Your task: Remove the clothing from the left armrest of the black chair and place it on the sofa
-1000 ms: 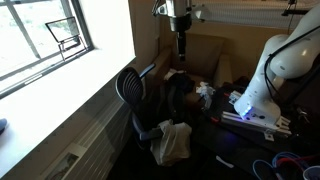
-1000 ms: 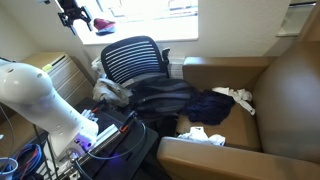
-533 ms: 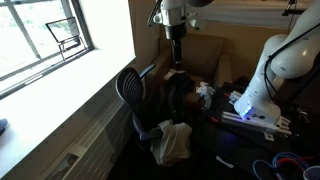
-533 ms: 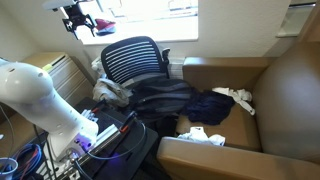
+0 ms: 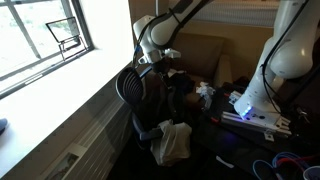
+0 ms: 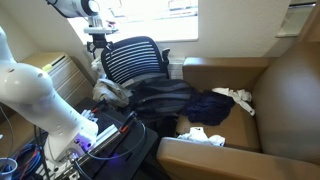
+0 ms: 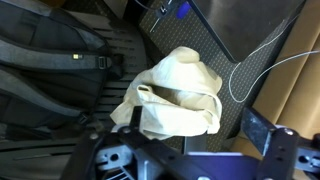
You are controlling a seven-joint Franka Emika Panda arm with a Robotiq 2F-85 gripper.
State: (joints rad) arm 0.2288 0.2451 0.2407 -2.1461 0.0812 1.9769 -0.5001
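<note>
Crumpled cream clothing (image 7: 176, 95), long axis upper-right to lower-left in wrist view; hand (image 7: 186, 150) splayed, empty.

Tally by kind

One black chair (image 6: 135, 60), one sofa (image 6: 285, 95), one pale garment (image 7: 175, 95) draped beside the chair, one robot arm (image 5: 285, 55), one gripper (image 7: 185, 152).

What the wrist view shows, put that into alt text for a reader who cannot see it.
A crumpled cream garment lies mid-frame, just beyond the open gripper, whose dark, blurred fingers frame the bottom edge. Dark strapped fabric fills the left side, and a thin white cable loops at the right.
</note>
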